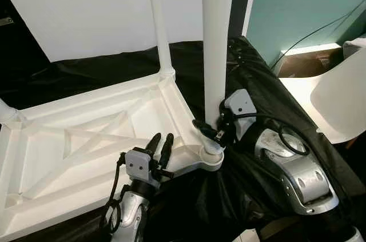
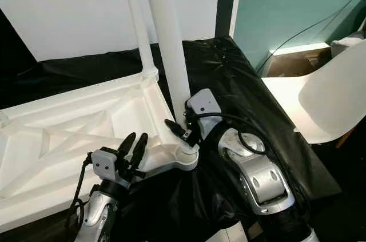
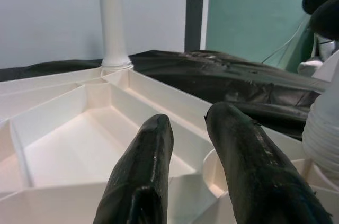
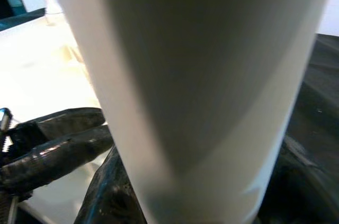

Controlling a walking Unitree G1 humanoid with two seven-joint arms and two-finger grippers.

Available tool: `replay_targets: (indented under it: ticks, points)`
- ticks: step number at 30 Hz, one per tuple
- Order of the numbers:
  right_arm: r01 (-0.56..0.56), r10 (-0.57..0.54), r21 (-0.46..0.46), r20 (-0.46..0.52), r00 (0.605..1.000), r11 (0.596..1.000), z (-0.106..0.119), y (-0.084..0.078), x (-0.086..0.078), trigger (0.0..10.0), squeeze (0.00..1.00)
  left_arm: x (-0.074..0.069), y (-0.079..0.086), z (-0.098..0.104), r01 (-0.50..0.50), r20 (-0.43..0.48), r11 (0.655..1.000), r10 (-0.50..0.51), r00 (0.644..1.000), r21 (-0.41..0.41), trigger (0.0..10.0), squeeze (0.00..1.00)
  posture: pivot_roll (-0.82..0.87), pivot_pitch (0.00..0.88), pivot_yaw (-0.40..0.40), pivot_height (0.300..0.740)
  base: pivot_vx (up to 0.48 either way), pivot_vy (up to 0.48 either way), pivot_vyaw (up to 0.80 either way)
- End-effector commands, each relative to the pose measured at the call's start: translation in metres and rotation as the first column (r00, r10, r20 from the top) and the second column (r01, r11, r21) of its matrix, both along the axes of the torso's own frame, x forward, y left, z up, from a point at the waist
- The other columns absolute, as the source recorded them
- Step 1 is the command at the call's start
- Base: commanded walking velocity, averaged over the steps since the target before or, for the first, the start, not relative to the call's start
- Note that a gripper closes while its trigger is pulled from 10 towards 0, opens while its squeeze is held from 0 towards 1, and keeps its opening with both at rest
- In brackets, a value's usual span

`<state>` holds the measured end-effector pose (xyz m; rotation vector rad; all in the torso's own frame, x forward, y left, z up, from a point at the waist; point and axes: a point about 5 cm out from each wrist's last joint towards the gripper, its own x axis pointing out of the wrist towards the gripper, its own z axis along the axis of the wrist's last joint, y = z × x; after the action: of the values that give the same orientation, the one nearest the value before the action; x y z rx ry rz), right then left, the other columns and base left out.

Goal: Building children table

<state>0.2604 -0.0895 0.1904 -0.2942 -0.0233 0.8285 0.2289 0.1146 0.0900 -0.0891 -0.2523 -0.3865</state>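
While the right end effector (image 1: 210, 130) clamps the table leg (image 1: 216, 42) at its socket, a tilt could cross-thread it; the left end effector (image 1: 160, 142), fingers slightly parted, hovers over the upturned tabletop (image 1: 86, 139).

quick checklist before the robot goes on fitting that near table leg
1. Tabletop lies upside down on the black sheet: ok.
2. Far leg stands upright in its corner socket: ok.
3. Near leg is held upright just over the near socket: ok.
4. Near leg fully seated in the socket: not yet.
5. Right gripper is around the near leg's base: ok.
6. Left gripper hovers over the tabletop by the socket, fingers slightly apart, holding nothing: ok.
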Motion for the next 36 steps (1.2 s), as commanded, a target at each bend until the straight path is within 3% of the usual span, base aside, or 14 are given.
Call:
replay_targets:
  ticks: [1,12,18,23,28,33,36]
  points:
    - [-0.029,0.029,0.003,-0.094,0.995,1.000,-0.015,0.003,0.000,10.0,0.00,0.001,0.002,-0.003,-0.147,-0.057,0.989,0.145,0.988,-0.025,10.0,0.00,-0.06,0.020,0.035,0.740,0.000,0.000,0.00]
    - [0.012,-0.009,0.014,-0.179,0.984,1.000,-0.030,-0.006,-0.001,10.0,0.00,0.002,-0.007,-0.004,-0.157,-0.102,0.987,0.152,0.983,-0.043,10.0,0.00,-0.05,0.017,0.033,0.740,0.000,0.000,0.00]
    - [0.048,-0.052,-0.020,-0.220,0.974,0.999,-0.046,-0.025,-0.009,10.0,0.00,0.007,-0.011,-0.003,-0.152,-0.094,0.988,0.149,0.984,-0.026,10.0,0.00,-0.06,0.007,0.037,0.740,0.000,0.000,0.00]
    - [0.080,-0.081,-0.017,-0.245,0.966,0.997,-0.048,-0.036,-0.008,10.0,0.00,0.009,-0.013,0.001,-0.150,-0.116,0.984,0.138,0.984,-0.099,10.0,0.00,-0.06,0.010,0.040,0.740,0.000,0.000,0.00]
    - [0.077,-0.084,-0.040,-0.240,0.967,0.996,-0.053,-0.038,-0.009,10.0,0.00,0.011,-0.012,0.002,-0.156,-0.110,0.983,0.145,0.983,-0.102,10.0,0.00,-0.06,0.010,0.042,0.740,0.000,0.000,0.00]
    - [0.003,-0.018,-0.074,-0.200,0.980,0.997,-0.055,-0.030,-0.009,10.0,0.00,0.014,-0.010,0.005,-0.160,-0.099,0.982,0.150,0.984,-0.098,10.0,0.00,-0.06,0.012,0.047,0.740,0.000,0.000,0.00]
    - [-0.118,0.096,-0.094,-0.213,0.972,0.989,-0.057,-0.024,-0.015,10.0,0.00,0.016,-0.008,0.007,-0.164,-0.088,0.982,0.155,0.984,-0.096,10.0,0.00,-0.05,0.012,0.054,0.740,0.000,0.000,0.00]
